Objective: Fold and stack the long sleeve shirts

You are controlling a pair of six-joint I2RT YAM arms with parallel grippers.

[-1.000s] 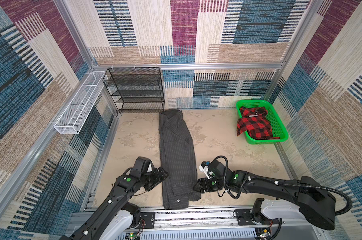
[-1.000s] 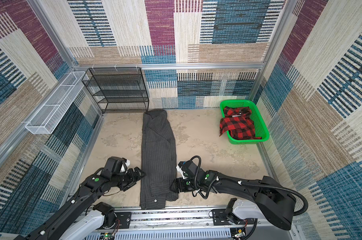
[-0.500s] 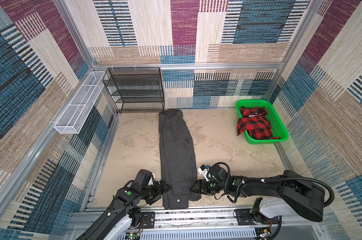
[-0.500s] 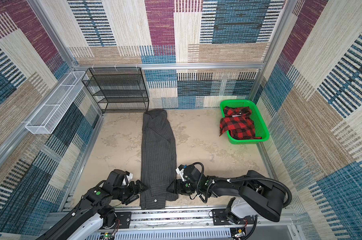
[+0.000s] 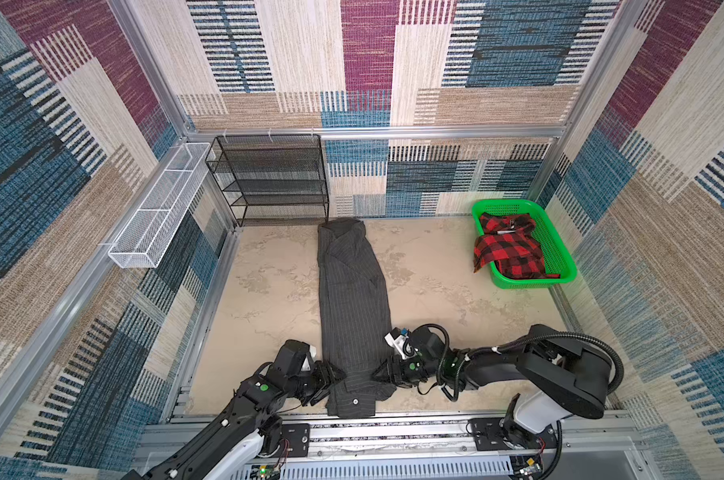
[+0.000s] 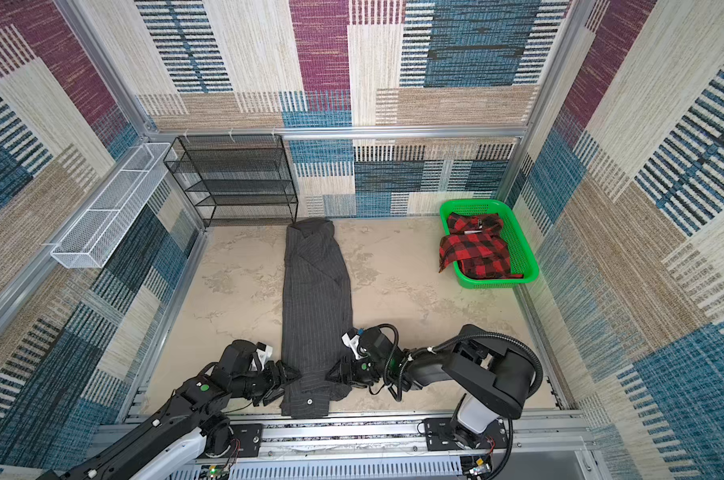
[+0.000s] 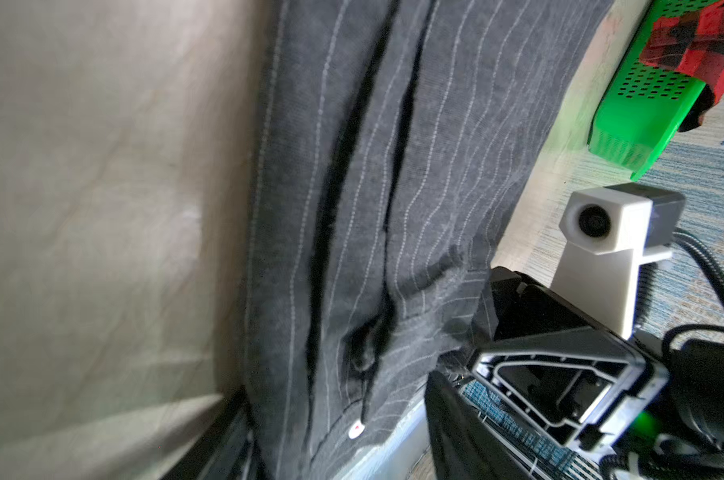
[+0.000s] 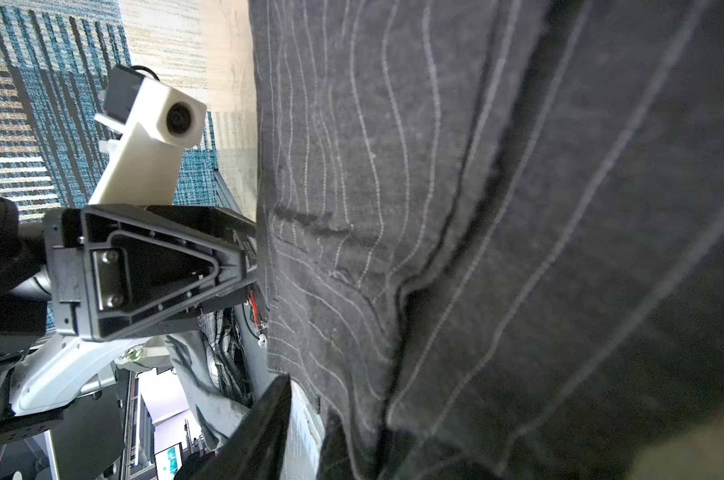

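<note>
The dark grey pinstriped shirt (image 5: 354,299) (image 6: 316,299) lies as a long narrow strip down the middle of the table, collar at the back. My left gripper (image 5: 337,376) (image 6: 291,376) is closing on its left edge near the front hem, and the cloth puckers at the tips, as the right wrist view shows (image 8: 254,270). My right gripper (image 5: 380,370) (image 6: 333,372) is closing on the opposite edge (image 7: 480,328), where the hem bunches up. The red-and-black check shirt (image 5: 507,249) (image 6: 474,249) lies crumpled in the green basket (image 5: 503,202) at the back right.
A black wire shelf (image 5: 268,178) stands against the back wall, just left of the collar. A white wire basket (image 5: 156,208) hangs on the left wall. The aluminium rail (image 5: 414,430) runs along the table's front edge, right below the hem.
Both grippers have dropped and moved in to the grey shirt's near end. Their jaws have narrowed onto its two side edges.
</note>
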